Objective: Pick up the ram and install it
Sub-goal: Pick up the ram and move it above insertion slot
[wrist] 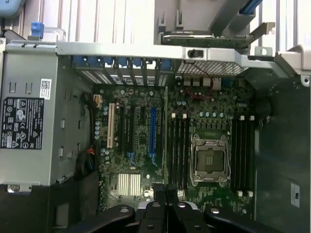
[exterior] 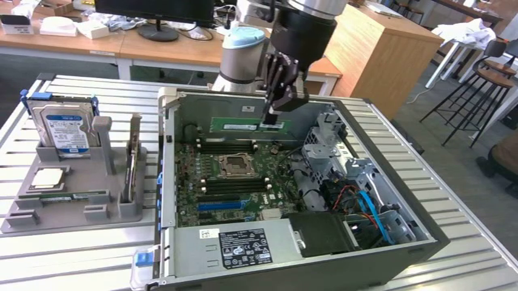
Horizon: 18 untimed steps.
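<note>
Pinched at one end by the end effector (exterior: 273, 121), the ram (exterior: 235, 126) is held on edge above the motherboard (exterior: 210, 194), near the black slots (exterior: 230, 147) beside the socket (exterior: 235, 163), inside the open case (exterior: 218, 106).

**Setting:** robotics lab or hardware workshop, indoors.
**Landmark:** open computer case (exterior: 364, 257), side panel off, motherboard (exterior: 235, 182) exposed, lying on a slatted metal table (exterior: 73, 254).
**Above the case:** robot arm (exterior: 242, 54).
**Beside the case, at the exterior view's left:** grey parts fixture (exterior: 73, 209) holding a hard drive (exterior: 67, 130).
**Behind the case:** wooden desks (exterior: 97, 45) with a monitor stand (exterior: 158, 30) and white boxes (exterior: 58, 25).
**Beyond the case, at the exterior view's right:** wooden cabinet (exterior: 380, 48), bar stools (exterior: 486, 85).
</note>
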### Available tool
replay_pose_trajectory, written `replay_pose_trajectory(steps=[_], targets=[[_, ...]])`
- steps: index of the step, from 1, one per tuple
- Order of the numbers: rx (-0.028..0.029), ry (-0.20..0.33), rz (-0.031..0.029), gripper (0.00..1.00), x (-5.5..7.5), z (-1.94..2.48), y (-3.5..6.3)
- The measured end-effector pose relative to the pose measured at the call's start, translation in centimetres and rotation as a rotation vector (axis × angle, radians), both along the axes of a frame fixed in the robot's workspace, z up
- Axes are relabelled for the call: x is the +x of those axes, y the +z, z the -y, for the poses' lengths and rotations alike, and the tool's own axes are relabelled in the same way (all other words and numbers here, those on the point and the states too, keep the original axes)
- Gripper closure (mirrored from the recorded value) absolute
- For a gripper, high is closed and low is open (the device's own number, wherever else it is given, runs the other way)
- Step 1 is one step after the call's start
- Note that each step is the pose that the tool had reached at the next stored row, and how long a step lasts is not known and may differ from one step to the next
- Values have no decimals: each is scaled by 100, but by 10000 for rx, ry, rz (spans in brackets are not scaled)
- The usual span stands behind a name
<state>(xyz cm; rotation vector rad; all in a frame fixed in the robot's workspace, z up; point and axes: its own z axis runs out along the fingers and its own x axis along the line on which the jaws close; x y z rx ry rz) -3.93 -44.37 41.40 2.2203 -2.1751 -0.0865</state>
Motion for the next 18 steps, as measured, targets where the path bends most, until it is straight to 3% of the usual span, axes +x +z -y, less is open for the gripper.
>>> replay_pose_trajectory(steps=[3, 8, 18], targets=[[0, 4, 0, 88, 77, 1, -1], [2, 2, 0, 88, 79, -1, -2], [27, 1, 1, 88, 79, -118, -36]])
